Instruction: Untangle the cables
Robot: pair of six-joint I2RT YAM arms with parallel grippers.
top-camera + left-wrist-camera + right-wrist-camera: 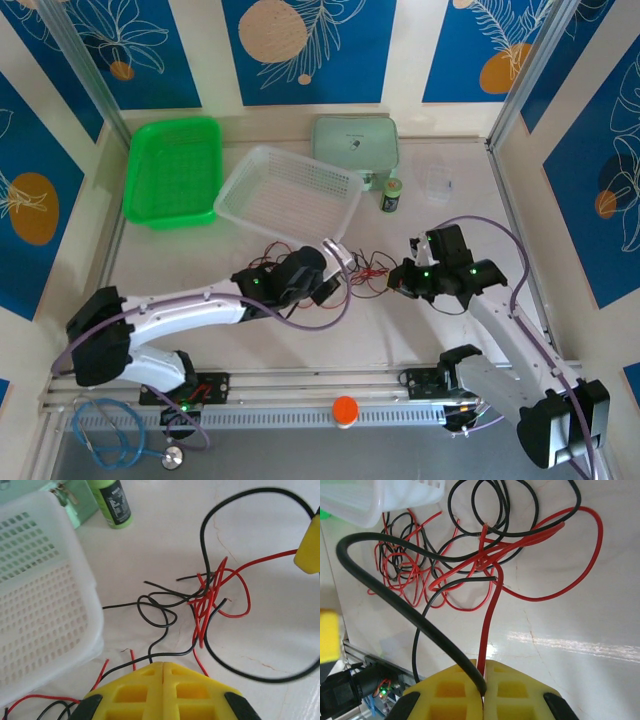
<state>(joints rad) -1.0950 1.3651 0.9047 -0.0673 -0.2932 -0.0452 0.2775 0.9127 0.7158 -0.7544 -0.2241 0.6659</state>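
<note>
the left claw (338, 258) hangs well above the table (400, 335) just beside the near corner of the white basket (300, 163), its yellow jaws pressed flat together. strands of the cables (366, 268) run under its tip, but i cannot tell whether one is caught in the seam. the cables lie on the table between the two arms. one loose bunch is by the basket's near edge, and a tighter knot (207, 597) sits in the middle, where the red cable (245, 587) is wound around the black cable (202, 545). to the right, the right claw (483, 669) is clamped tight, with one red and one black strand running straight into the seam between its jaws.

the wire looks very thin, light and limp, with a slick jacket. it should slide through a loose pinch, spring back into loops and cinch the knot if pulled hard. the best places to take hold look to be the free runs just outside the knot, one colour per claw, drawing apart gently.

around them, from the left, a stethoscope (110, 432) lies by the left arm's base and a green tray (172, 165) stands at the back. then comes the white basket, whose wall hangs over the left bunch and could snag a loop. beyond it are a pale green box (355, 145), a small green bottle (392, 195) near enough to be tipped by a swinging strand, and a clear cup (438, 183) well apart
</note>
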